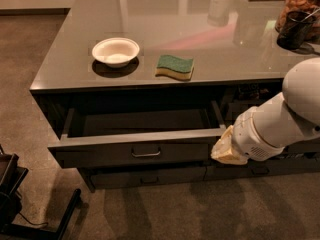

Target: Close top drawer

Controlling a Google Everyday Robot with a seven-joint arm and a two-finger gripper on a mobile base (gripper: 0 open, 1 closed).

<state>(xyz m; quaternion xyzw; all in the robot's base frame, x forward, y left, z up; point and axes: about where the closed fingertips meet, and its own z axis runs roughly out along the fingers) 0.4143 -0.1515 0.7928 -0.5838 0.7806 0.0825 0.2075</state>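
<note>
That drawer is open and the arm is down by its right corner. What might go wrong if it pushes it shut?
The end effector sits at the far right end of the top drawer, away from its central handle. Pushing there might skew the drawer and jam it. It could also slip off the corner into the cabinet frame beside it.

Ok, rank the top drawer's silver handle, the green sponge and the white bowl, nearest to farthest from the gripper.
The gripper sits at the dark-grey top drawer's right front corner.
1. Silver loop handle, left along the drawer front.
2. Green-and-yellow sponge, up on the countertop.
3. White round bowl, farthest left.
</note>
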